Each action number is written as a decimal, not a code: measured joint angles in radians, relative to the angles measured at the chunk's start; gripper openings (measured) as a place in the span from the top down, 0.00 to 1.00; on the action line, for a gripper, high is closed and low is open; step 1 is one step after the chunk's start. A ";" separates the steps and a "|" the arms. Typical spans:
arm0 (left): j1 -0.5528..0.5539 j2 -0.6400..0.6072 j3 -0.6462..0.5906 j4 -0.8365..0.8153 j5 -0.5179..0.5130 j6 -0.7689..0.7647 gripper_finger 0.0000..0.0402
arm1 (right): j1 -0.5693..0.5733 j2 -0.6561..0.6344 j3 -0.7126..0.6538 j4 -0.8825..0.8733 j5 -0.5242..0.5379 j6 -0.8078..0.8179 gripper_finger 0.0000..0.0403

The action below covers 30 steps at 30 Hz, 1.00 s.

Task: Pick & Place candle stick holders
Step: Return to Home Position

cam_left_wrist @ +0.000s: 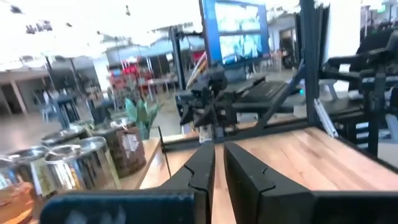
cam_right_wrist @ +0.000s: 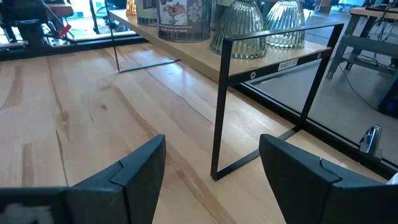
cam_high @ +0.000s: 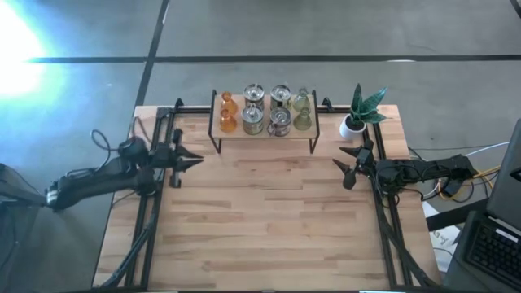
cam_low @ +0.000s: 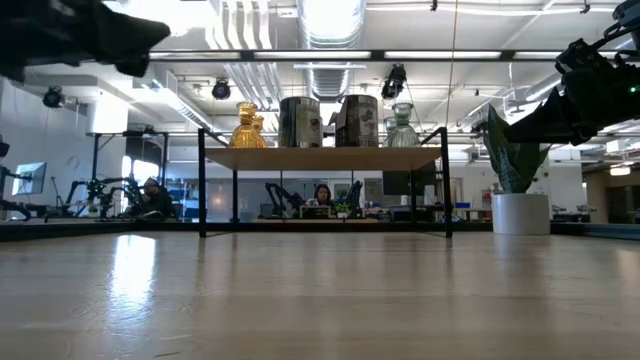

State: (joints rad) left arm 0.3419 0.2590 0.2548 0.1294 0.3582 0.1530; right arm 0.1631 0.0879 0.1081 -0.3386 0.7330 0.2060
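Four candle stick holders and four metal tins stand on the shelf at upper centre of the high view. They run in two rows, left to right: orange pair at the left end, pale green pair at the right. None sits on the worktop. Both claws lie lower in frame, apart from the shelf. Left claw, fingers pressed together and empty, is off the orange end. Right claw, spread wide and empty, is off the green end, just below the potted plant. My read: any retreat runs down-frame, away from that row.
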 joint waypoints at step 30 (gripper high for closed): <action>-0.294 -0.258 -0.246 -0.110 -0.399 0.148 0.90 | 0.000 0.000 0.000 0.000 0.000 0.000 0.38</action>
State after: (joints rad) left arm 0.0477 0.0013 0.0089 0.0196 -0.0410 0.3011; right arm 0.1631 0.0879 0.1081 -0.3387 0.7330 0.2062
